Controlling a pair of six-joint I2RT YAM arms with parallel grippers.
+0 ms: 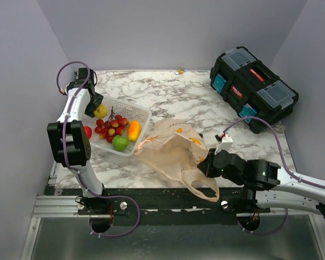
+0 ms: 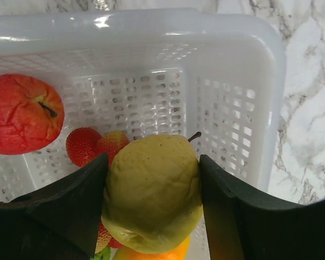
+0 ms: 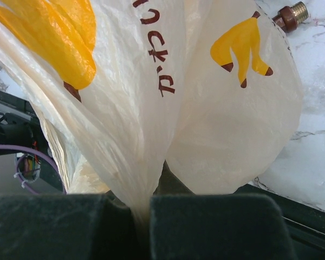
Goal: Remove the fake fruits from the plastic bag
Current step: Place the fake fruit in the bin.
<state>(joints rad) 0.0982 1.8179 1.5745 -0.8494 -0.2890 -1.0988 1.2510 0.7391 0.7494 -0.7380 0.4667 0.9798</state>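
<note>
We have the left tool point(image 1: 95, 106) closed partway on the yellow pear point(image 1: 101, 111), one finger against each flank. In the left wrist view the pear point(image 2: 151, 200) fills the gap of the left tool point(image 2: 153, 165). Its long axis runs 12 to 6 o'clock along the fingers, and its stem tip points to about 1 o'clock.

The pear hangs over the white basket point(image 1: 144, 112), at that basket's 10 o'clock corner in the top view. So the place for it lies straight below the tool rather than off to one side. We judge the next move to be a short lowering, then opening the fingers.

Already in the basket are the small red one point(image 1: 88, 131), the green round one point(image 1: 119, 143), the orange-yellow oblong one point(image 1: 134, 130) and a bunch of berries point(image 1: 111, 127).

The plastic bag point(image 1: 170, 149) lies on the table point(image 1: 179, 92) at 4 o'clock from the basket, nearer the right arm. The right tool point(image 1: 209, 164) is pinched tight on a gathered fold of it. We cannot tell whether any fruit is left inside.
</note>
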